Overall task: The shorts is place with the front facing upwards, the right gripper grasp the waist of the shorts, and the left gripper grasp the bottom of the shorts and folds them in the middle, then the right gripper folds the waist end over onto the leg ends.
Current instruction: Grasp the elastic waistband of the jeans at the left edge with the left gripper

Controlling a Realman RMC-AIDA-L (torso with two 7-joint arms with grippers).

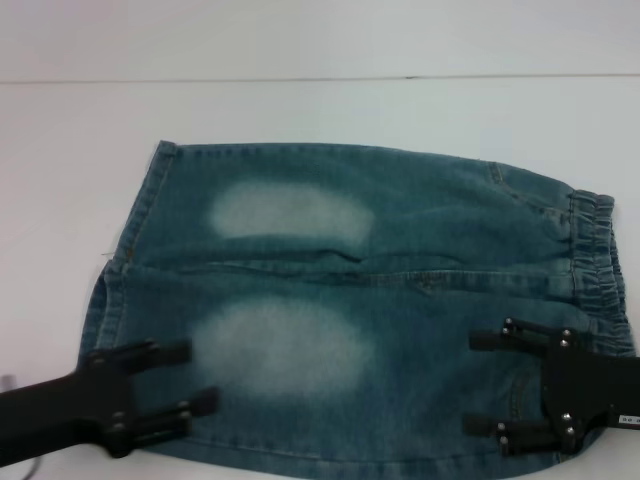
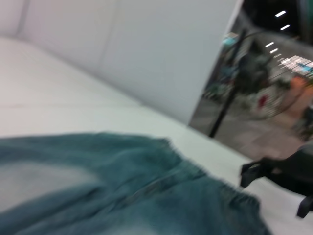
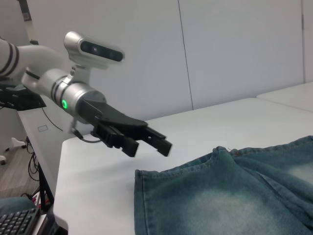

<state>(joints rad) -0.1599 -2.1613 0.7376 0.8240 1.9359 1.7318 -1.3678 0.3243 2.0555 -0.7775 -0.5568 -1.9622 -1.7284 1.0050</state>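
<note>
While the shorts (image 1: pixel 360 300) lie flat on the worktop (image 1: pixel 60 150), both grippers hover with fingers apart — left gripper (image 1: pixel 190 378) lower left over the hems, right gripper (image 1: pixel 487 384) lower right by the waistband — the left one moving, the right one still.

left gripper (image 3: pixel 151 142) hangs above the shorts, fingers (image 3: pixel 159 140) spread apart, nothing between them. shorts (image 3: pixel 230 200) lie flat below the fingertips, hem corner (image 3: pixel 139 174) nearest, no contact.
</note>
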